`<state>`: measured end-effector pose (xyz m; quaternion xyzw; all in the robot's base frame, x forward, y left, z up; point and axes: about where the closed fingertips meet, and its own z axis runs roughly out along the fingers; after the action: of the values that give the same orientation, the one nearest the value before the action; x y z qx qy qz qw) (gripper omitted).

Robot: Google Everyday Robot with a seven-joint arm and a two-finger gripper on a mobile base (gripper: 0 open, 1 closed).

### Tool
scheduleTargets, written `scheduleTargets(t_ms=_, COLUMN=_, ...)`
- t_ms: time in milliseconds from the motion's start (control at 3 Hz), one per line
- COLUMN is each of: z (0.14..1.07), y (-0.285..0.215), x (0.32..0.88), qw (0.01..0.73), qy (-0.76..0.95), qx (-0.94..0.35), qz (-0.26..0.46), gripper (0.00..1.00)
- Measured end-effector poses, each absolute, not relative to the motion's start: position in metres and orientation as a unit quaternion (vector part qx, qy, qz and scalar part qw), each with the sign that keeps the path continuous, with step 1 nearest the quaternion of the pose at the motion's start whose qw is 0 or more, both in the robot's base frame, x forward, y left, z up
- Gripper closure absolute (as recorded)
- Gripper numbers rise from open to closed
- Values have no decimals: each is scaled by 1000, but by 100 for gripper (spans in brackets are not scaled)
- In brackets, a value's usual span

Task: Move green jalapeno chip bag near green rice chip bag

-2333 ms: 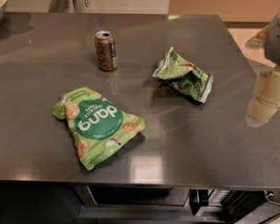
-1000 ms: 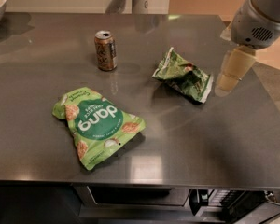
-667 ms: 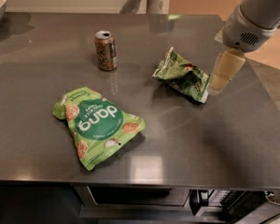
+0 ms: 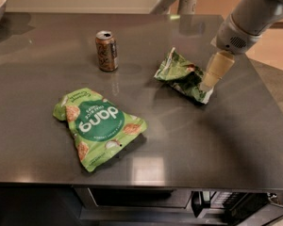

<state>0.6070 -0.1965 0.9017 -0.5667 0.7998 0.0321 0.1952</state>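
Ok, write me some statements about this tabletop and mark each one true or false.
1. The gripper is down at the end of the green jalapeno chip bag farthest from the soda can. True.
2. The soda can lies on its side. False: it stands upright.
3. The green rice chip bag lies flat, nearer the front edge than the can. True.
4. The two bags touch. False: bare table separates them.
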Motion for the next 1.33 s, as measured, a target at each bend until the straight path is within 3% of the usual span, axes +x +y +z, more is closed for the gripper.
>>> scheduleTargets(t_ms=1000, z=859, y=-189, x=627, qw=189, qy=809, qx=-553, qz=67, gripper=0)
scheduleTargets(t_ms=1333, z=851, y=-184, x=625, qw=185, qy=809, qx=-553, qz=73, gripper=18)
